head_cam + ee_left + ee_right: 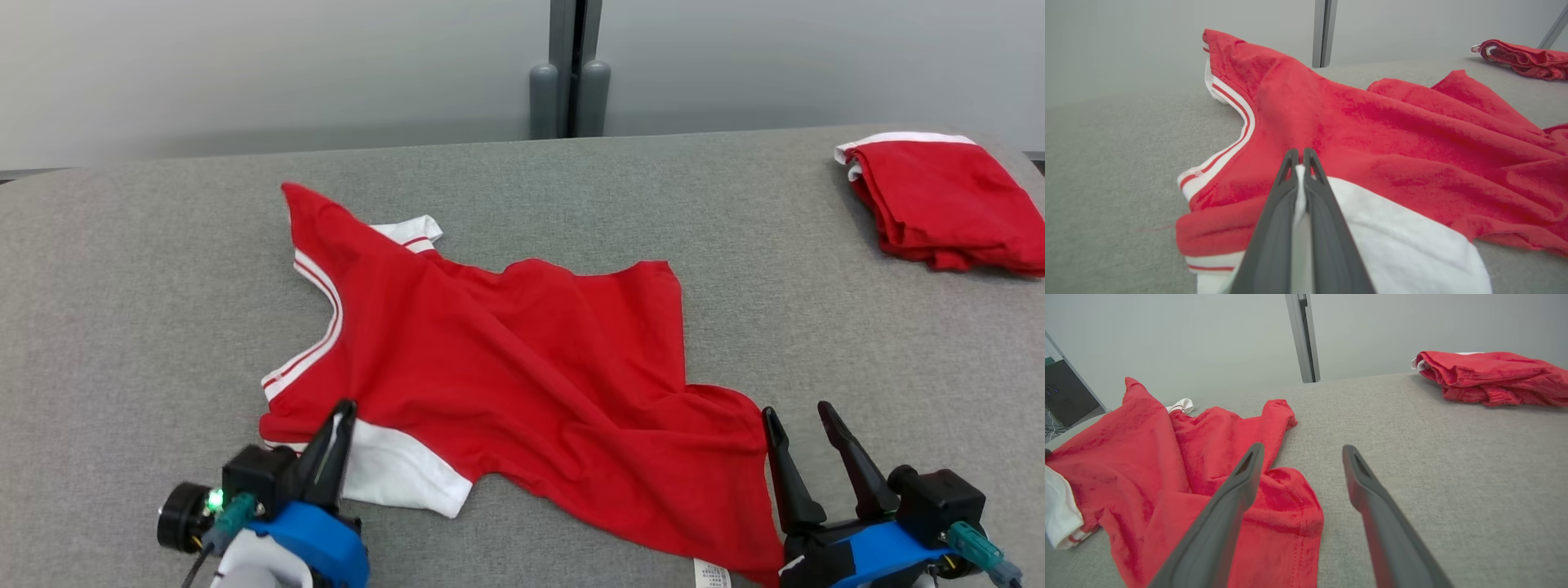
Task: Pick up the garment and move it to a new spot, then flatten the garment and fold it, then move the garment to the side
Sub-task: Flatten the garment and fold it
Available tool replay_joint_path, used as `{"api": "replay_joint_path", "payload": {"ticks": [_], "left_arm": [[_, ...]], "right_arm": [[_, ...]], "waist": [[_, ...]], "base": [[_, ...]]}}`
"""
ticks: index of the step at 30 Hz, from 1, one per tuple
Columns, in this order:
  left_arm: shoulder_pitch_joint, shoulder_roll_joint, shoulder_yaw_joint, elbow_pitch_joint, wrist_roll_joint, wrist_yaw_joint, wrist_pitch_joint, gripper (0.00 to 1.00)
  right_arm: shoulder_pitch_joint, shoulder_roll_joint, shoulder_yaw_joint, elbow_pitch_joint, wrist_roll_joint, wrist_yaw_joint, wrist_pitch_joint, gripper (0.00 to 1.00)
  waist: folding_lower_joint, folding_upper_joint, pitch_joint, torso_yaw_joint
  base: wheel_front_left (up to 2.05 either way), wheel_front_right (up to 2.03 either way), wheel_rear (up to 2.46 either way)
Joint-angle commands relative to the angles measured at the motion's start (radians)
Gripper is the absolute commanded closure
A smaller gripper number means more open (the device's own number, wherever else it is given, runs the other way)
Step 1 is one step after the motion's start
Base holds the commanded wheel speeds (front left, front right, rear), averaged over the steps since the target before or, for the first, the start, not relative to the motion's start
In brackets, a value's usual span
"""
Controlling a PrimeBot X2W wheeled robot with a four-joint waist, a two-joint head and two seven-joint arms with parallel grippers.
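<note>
Left pincer: low at the head view's left, its two dark fingers pressed together and pointing up the frame, a white fold of the garment pinched between them.
Left wrist: blue cuff behind a black housing with a green light lit; the pale forearm runs off the bottom edge.
Right pincer: low at the right, fingers spread wide in a V, tips leaning slightly left.
Right wrist: blue cuff at the bottom edge.

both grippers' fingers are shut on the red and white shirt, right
Not both. The left gripper has its fingers shut on the white sleeve of the red and white shirt; the right gripper has its fingers open in the right wrist view.
</note>
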Motion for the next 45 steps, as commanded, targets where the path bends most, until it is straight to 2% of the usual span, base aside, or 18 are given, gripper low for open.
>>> {"api": "replay_joint_path", "payload": {"ticks": [1,13,24,25,26,37,45], "left_arm": [[0.067,-0.01,-0.004,-0.047,0.022,-0.001,0.0,1.0],[0.289,-0.062,0.05,-0.17,0.073,-0.001,0.0,1.0],[0.34,-0.09,0.071,-0.197,0.085,-0.001,0.0,1.0],[0.339,-0.095,0.083,-0.205,0.082,-0.001,0.0,0.77],[0.34,-0.097,0.093,-0.214,0.082,-0.001,0.0,0.0],[0.281,-0.097,0.202,-0.337,0.091,-0.001,0.0,0.0],[0.159,-0.065,0.215,-0.233,0.093,-0.001,0.0,0.0]], "right_arm": [[0.015,0.001,0.0,0.0,0.005,0.0,-0.003,0.0],[0.023,0.0,0.002,-0.001,0.005,0.0,-0.003,0.0],[0.029,0.001,0.013,0.013,0.016,0.0,-0.003,0.0],[0.03,0.001,0.012,0.013,0.015,0.0,-0.003,0.0],[0.03,0.001,0.012,0.012,0.016,0.0,-0.003,0.0],[0.026,0.006,0.015,0.009,0.022,0.0,-0.003,0.0],[0.015,0.005,0.02,0.011,0.024,0.0,-0.003,0.0]], "waist": [[0.0001,-0.0001,-0.004,0.012],[0.0001,-0.0001,-0.009,0.05],[0.0001,-0.0001,-0.032,0.045],[0.0001,-0.0001,-0.034,0.045],[0.0001,-0.0001,-0.035,0.043],[0.0001,-0.0001,-0.035,0.025],[0.0001,-0.0001,-0.021,-0.004]], "base": [[0.0,0.0,0.0],[0.0,0.0,0.0],[0.0,0.0,0.0],[0.0,0.0,0.0],[0.0,0.0,0.0],[0.0,0.0,0.0],[0.0,0.0,0.0]]}}
